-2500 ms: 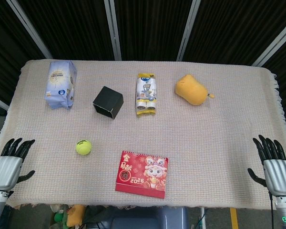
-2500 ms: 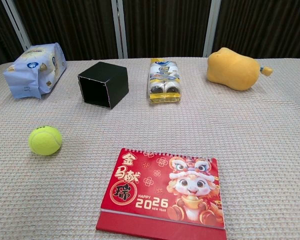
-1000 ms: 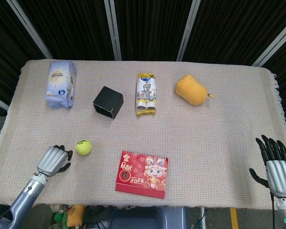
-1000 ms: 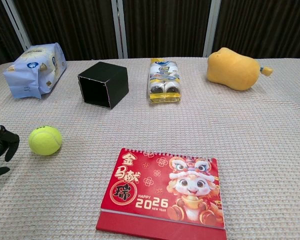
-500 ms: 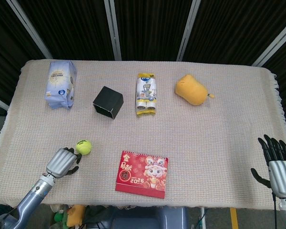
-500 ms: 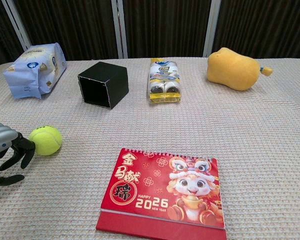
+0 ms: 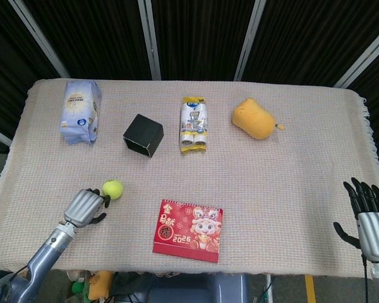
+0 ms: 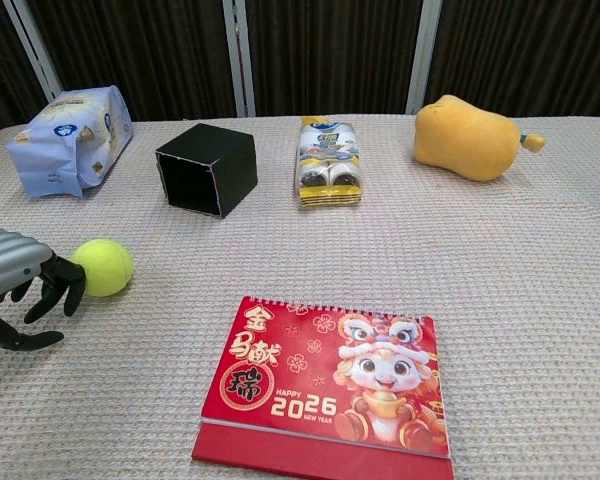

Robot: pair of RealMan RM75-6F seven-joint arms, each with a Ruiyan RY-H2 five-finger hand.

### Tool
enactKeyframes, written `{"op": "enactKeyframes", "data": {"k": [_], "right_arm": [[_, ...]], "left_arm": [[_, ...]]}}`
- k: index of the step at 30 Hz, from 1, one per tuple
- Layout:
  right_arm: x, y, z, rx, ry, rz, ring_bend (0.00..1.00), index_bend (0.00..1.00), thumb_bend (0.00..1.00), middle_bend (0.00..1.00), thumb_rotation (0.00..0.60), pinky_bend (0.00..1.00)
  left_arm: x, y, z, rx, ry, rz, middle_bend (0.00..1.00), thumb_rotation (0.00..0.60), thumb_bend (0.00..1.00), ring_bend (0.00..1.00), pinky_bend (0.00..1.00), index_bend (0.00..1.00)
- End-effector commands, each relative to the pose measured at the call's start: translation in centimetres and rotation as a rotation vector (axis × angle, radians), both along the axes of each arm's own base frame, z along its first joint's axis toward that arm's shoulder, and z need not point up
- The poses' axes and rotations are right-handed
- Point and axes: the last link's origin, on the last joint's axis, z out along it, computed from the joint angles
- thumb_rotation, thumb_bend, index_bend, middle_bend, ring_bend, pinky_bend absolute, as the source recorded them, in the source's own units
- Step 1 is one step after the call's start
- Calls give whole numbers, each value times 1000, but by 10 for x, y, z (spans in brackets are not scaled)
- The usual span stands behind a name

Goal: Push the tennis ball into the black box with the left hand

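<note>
the left hand [image 8: 20, 280] lies on the cloth with its fingers curled down, their tips touching the ball [image 8: 102, 267] from the near-left side; it grips nothing. the ball sits on the table [image 7: 290, 183], apart from the box [image 8: 206, 167], whose open side faces it. the right hand [image 7: 370, 218] hovers above the table near its right edge, fingers spread, holding nothing. a calendar [image 8: 330, 380] lies right of the ball.
</note>
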Motion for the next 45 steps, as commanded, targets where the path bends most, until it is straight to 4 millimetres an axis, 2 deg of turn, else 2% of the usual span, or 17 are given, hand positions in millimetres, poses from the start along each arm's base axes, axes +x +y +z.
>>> {"op": "enactKeyframes", "data": {"k": [1,18,33,41,45], "right_arm": [[0,0,1,-2,-2,0,0,0,289,0,600,20],[-1,1,4,-8,-10,2,0,0,289,0,600,20],[-1,1,5,-10,-13,1,0,0,289,0,600,20],[-2,2,7,-14,-17,2,0,0,289,0,600,20],[-2,1,8,-17,-19,3,0,0,289,0,600,20]], "left_arm": [[1,5,-1,-5,-5,2,689,600,243,459,556,518],[6,36,-3,-1,-40,18,648,600,243,447,538,486],[12,71,3,24,-57,17,601,600,243,428,526,453],[13,88,-2,15,-50,43,461,600,243,301,383,337],[15,93,-5,20,-41,41,421,600,243,269,361,324]]}}
